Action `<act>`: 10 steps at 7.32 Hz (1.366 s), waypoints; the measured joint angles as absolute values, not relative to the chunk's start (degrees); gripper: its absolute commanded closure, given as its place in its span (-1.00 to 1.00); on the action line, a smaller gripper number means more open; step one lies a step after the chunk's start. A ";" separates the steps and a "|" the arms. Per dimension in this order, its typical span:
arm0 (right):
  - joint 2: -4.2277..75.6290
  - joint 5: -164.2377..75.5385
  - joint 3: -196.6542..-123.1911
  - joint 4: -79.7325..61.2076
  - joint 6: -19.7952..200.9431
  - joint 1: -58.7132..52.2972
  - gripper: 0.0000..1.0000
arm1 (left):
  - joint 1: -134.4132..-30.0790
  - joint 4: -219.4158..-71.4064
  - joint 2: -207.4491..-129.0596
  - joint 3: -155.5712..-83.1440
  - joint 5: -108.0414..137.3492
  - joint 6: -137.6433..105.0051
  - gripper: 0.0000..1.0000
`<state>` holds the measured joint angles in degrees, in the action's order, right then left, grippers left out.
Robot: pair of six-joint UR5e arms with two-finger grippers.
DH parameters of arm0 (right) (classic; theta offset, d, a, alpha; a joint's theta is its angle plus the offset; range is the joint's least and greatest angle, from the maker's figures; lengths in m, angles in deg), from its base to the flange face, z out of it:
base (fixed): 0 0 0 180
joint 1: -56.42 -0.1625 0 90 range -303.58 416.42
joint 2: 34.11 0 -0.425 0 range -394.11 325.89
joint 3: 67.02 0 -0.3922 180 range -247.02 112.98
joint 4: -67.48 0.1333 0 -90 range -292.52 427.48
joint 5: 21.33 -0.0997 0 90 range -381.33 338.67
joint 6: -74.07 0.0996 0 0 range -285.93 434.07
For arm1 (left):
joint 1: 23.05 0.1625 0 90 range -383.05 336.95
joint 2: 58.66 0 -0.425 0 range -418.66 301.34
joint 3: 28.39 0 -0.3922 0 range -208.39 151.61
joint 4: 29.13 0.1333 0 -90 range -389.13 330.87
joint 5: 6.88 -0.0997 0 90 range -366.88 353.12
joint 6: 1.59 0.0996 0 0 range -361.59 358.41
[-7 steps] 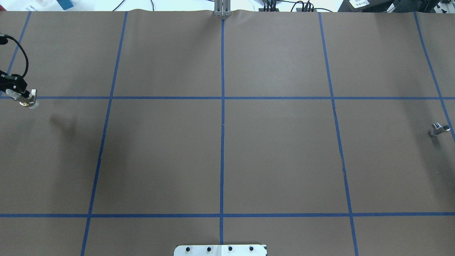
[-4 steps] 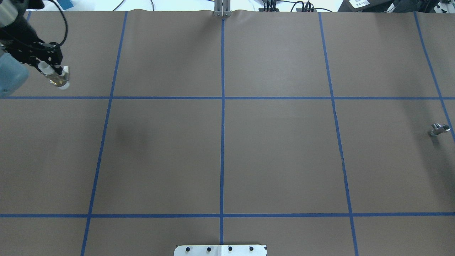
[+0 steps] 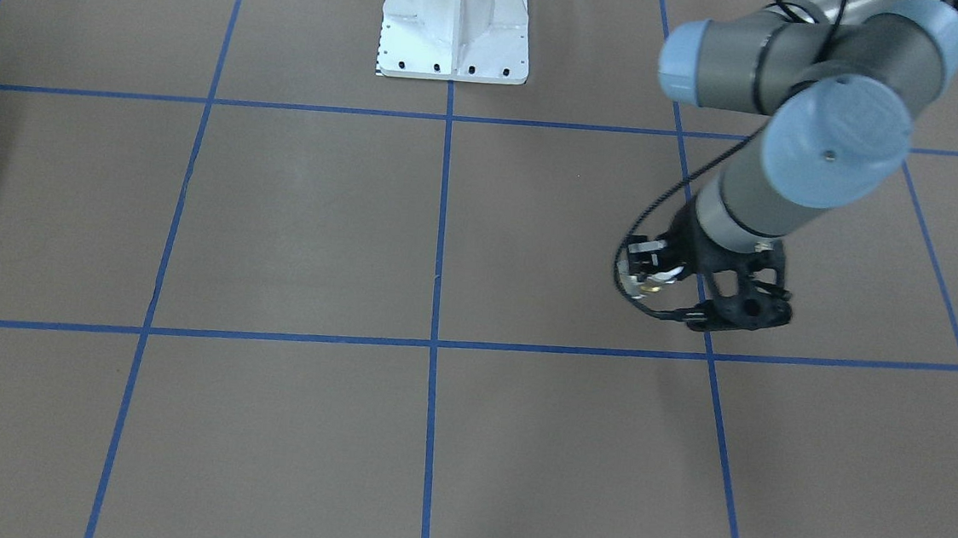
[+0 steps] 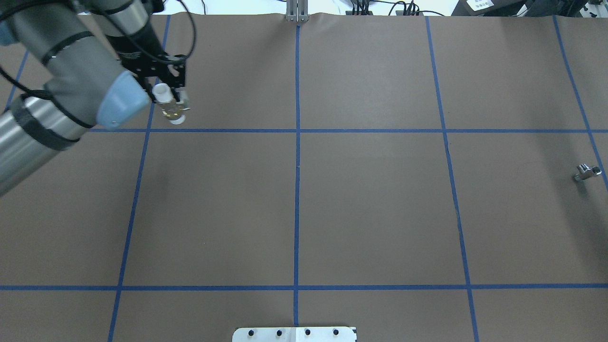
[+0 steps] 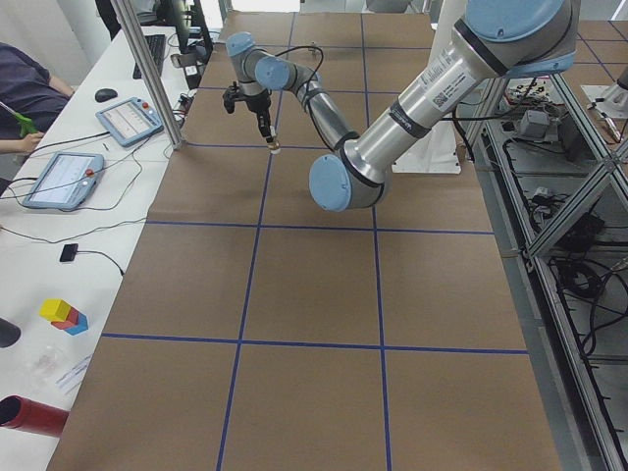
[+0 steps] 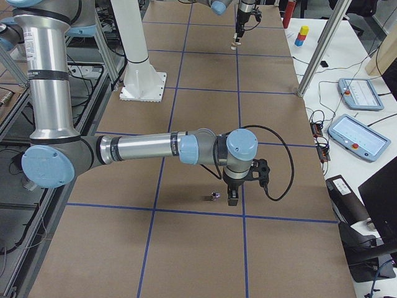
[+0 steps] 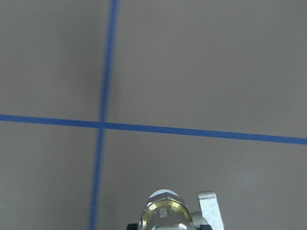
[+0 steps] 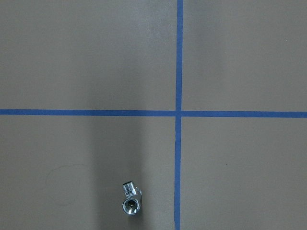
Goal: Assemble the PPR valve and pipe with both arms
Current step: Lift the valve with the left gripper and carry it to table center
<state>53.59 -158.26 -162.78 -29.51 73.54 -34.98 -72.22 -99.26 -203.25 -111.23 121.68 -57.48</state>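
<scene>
My left gripper (image 4: pixel 167 97) is shut on the PPR valve (image 4: pixel 172 112) and holds it above the table, near the first blue line from the left. The valve has white collars, a brass middle and a white handle tab (image 7: pixel 208 208). It also shows in the left wrist view (image 7: pixel 165 213) and in the front-facing view (image 3: pixel 644 284). The pipe (image 4: pixel 587 172), a short chrome stub, lies on the table at the far right. It shows low in the right wrist view (image 8: pixel 130 199). My right gripper (image 6: pixel 232 197) hangs just beside the pipe (image 6: pixel 214 196); I cannot tell if it is open or shut.
Brown paper with a blue tape grid covers the table. The white pedestal base (image 3: pixel 455 28) stands at the robot's edge. A metal post (image 4: pixel 297 12) stands at the far edge. Tablets (image 5: pixel 64 177) and cables lie on the white bench beyond.
My left arm has swung right and further onto the table with the valve in its gripper, from the left edge to the first vertical blue line. The pipe has not moved.
</scene>
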 measured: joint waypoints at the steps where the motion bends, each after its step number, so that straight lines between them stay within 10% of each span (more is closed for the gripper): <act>1: 53.66 -158.28 -162.80 -29.53 73.54 -34.98 -0.99 | -69.65 -100.54 -208.71 -105.15 120.12 -60.15 1.00; 4: 53.84 -158.42 -162.82 -29.55 73.55 -34.98 -0.99 | -63.65 -112.98 -213.35 -92.49 115.31 -65.10 1.00; 10: 53.87 -158.44 -162.55 -29.55 73.54 -34.98 -0.99 | -60.13 -117.63 -213.03 -90.47 113.62 -66.16 1.00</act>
<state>53.87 -158.44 -162.55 -29.55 73.54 -34.98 -60.13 -117.63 -213.03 -90.47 113.62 -66.16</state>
